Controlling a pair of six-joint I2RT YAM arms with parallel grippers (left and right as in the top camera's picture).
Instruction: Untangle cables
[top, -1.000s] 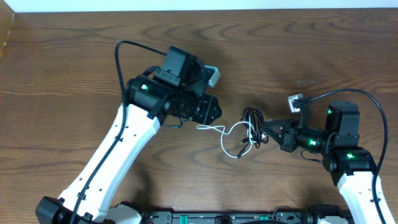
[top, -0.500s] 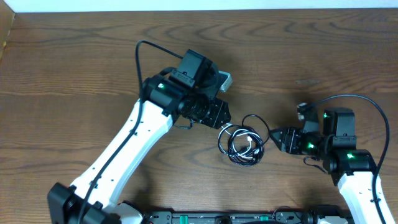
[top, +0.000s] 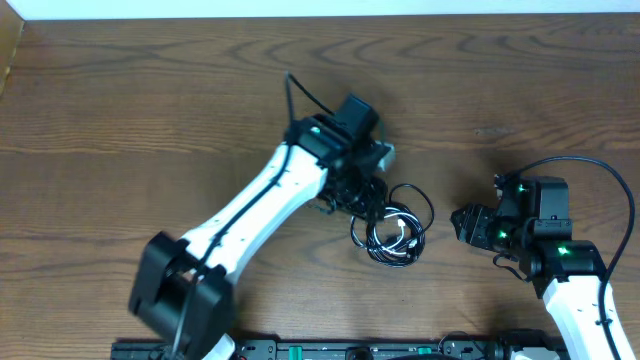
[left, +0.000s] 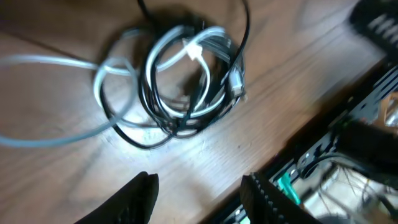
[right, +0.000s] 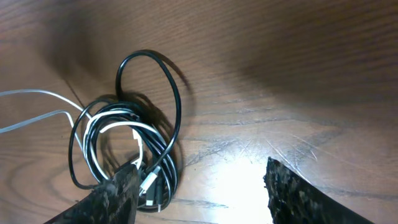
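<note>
The cables (top: 392, 228), one thin white cord and one thin black cord, lie looped in a small bundle on the wooden table. They show in the left wrist view (left: 180, 81) and in the right wrist view (right: 134, 155), with small plug ends at the bundle's lower edge. My left gripper (top: 358, 190) hangs just left of and above the bundle, open and empty (left: 199, 193). My right gripper (top: 462, 222) is to the right of the bundle, apart from it, open and empty (right: 199, 186).
The wooden table (top: 120, 120) fills the view. The black robot base rail (top: 330, 350) runs along the front edge. A thick black wire (top: 590, 170) arcs over my right arm. A white wall edge is at the back.
My right gripper has let go of the cables and drawn back to the right. The cables dropped into a coiled bundle. My left arm swung right, over the bundle.
</note>
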